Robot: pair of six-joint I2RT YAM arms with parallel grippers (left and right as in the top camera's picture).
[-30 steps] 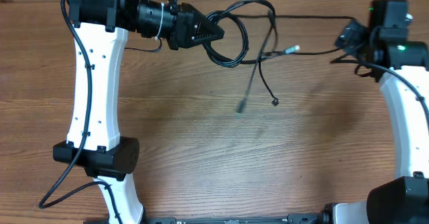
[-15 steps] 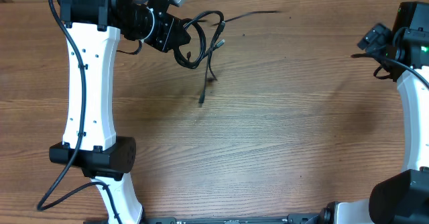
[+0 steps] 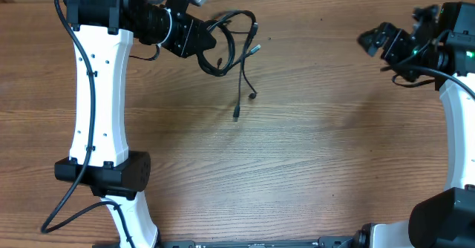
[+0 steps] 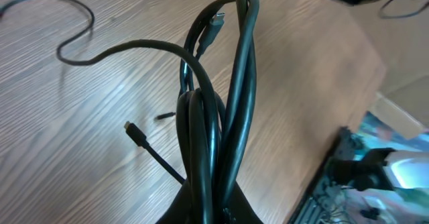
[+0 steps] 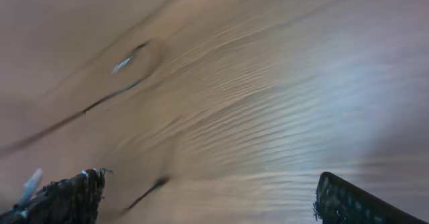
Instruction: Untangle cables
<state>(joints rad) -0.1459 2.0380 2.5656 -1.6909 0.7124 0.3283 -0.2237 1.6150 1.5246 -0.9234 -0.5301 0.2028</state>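
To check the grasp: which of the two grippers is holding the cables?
The left gripper, at the overhead view's upper left, is shut on the cables; the right gripper is open and empty.

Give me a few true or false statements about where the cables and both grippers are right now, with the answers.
1. The left gripper is shut on the cables. True.
2. The right gripper holds a cable. False: it is open and empty.
3. Some loose ends trail from the cables. True.
4. The cables lie in the middle of the table. False: they hang near its far edge, at the left gripper.
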